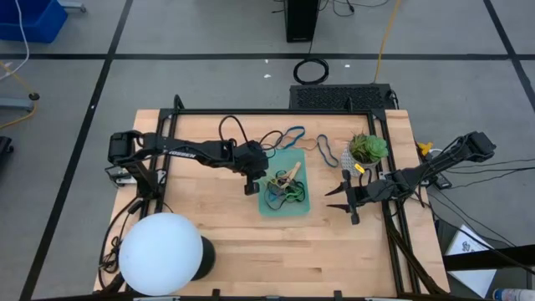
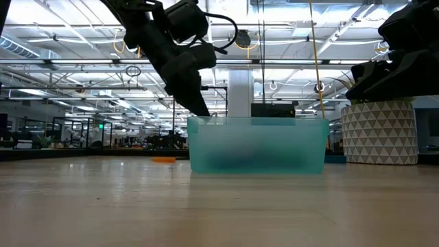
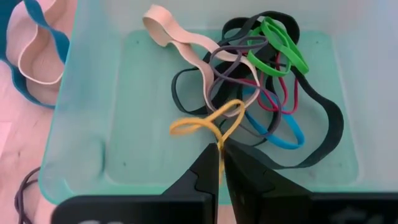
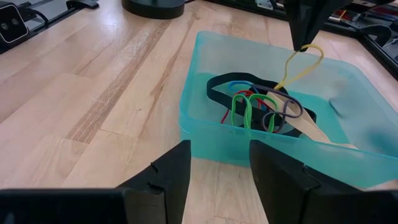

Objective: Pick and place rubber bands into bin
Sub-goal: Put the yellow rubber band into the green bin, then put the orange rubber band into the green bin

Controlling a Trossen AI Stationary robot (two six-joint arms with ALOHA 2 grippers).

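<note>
The teal bin [image 1: 286, 197] sits mid-table and holds several rubber bands [image 3: 267, 93] in black, green, blue, red, purple and tan. My left gripper [image 3: 221, 155] is over the bin's left part, shut on a yellow-orange band [image 3: 208, 123]. My right gripper [image 4: 219, 165] is open and empty to the right of the bin [image 4: 211, 134]. More bands lie on the table beyond the bin: a blue one [image 1: 290, 134], a tan one [image 1: 269, 140] and another blue one [image 1: 326, 150]. My left gripper pinches the yellow-orange band at one end of its loop [image 3: 219, 144] between its two fingertips, from above, pointing down. The band hangs slack below the fingers [image 4: 298, 62] inside the bin, its lower end among the other bands.
A leafy green ball in a patterned pot [image 1: 368, 150] stands at the far right. A large white sphere on a black base [image 1: 163, 252] stands at the near left. A blue and tan band [image 3: 34, 56] lies just outside the bin's wall.
</note>
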